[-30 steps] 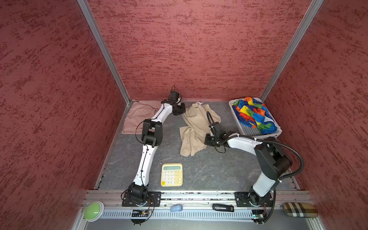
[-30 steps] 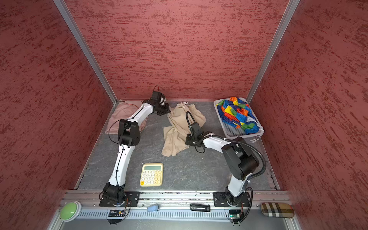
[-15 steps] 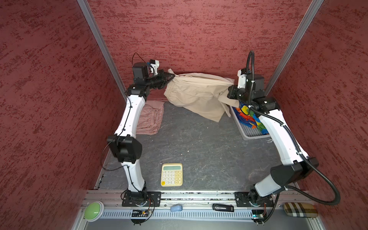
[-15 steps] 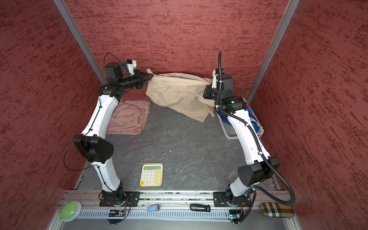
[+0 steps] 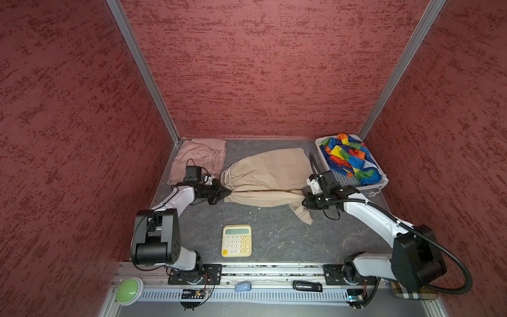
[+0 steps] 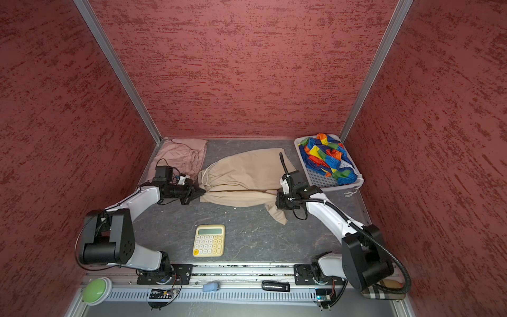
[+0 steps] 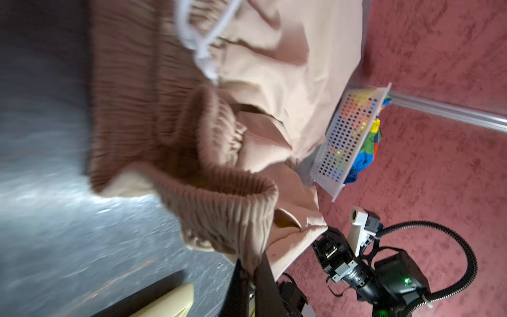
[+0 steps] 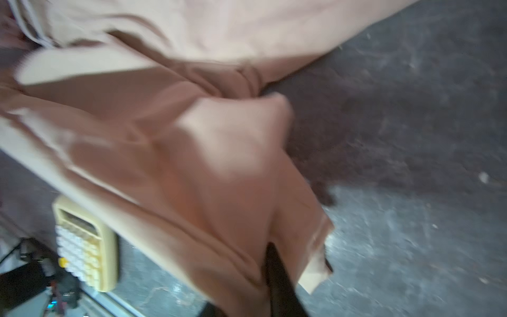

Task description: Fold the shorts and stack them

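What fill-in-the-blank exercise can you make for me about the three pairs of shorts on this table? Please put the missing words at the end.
1. The rainbow shorts lie inside the white ____.
2. The drawstring of the beige shorts is ____.
3. The pink shorts lie in the far ____ corner of the table.
4. The pale yellow device with keys, nearer than the beige shorts, is a ____.

Missing words: basket; white; left; calculator.

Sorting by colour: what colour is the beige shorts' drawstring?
White drawstring, clearest in the left wrist view.
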Controlling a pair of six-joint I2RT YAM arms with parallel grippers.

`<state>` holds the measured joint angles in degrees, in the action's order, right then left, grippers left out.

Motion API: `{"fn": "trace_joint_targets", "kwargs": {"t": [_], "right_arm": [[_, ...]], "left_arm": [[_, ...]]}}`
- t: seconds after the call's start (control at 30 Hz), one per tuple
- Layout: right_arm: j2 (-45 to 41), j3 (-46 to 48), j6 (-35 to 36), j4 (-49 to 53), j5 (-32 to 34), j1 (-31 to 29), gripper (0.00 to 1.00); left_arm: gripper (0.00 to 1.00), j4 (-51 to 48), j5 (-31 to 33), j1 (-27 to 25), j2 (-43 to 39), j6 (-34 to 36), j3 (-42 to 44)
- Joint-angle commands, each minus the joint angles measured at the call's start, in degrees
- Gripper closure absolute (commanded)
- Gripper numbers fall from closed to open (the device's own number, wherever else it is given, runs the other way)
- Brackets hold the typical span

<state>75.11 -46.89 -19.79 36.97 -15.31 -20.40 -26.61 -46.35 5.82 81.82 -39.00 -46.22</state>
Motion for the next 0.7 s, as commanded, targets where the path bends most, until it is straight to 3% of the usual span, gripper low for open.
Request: {"fn": "trace_joint_targets", "kwargs": {"t": [0.0,0.03,0.07,0.1,0.2,0.33,0.47,0.6,0.67], "right_arm": [[-2.6,-7.3,-2.5,2.5,3.3,0.3,0.21],[-2.0,-11.5,-2.8,3.4,4.3,0.3,0.03],[-0.9,-15.9,-2.8,4.1,6.0,0.4,0.01],[0.6,-19.0,-2.4,4.4,7.4,0.8,0.01],[9.1,-28.8,-1.7,4.9,9.1,4.2,0.01],[19.9,-35.8,-4.2,-1.9,3.1,8.0,0.01],[29.9,-42.5,-5.3,-3.7,0.4,8.7,0.01],[33.4,-42.3,-6.4,-7.3,-2.0,8.9,0.01],[34.4,-42.2,-6.5,-7.7,-2.4,9.0,0.01]], "left_arm": [[0.32,-0.7,3.6,2.5,-5.6,3.0,-4.2],[0.24,-1.0,4.0,2.7,-6.3,3.0,-6.2],[0.07,-1.2,4.8,2.8,-6.6,2.5,-8.5],[0.01,-1.3,5.4,2.9,-6.4,2.1,-10.8],[0.01,-4.4,7.0,3.8,-2.6,2.5,-19.5],[0.01,-0.9,10.4,2.8,5.1,1.7,-25.3],[0.01,-12.7,12.9,-2.1,19.5,11.5,-38.2],[0.01,-28.1,31.4,-10.4,31.5,28.9,-52.9],[0.0,-29.6,36.2,-12.6,34.5,31.6,-55.2]]}}
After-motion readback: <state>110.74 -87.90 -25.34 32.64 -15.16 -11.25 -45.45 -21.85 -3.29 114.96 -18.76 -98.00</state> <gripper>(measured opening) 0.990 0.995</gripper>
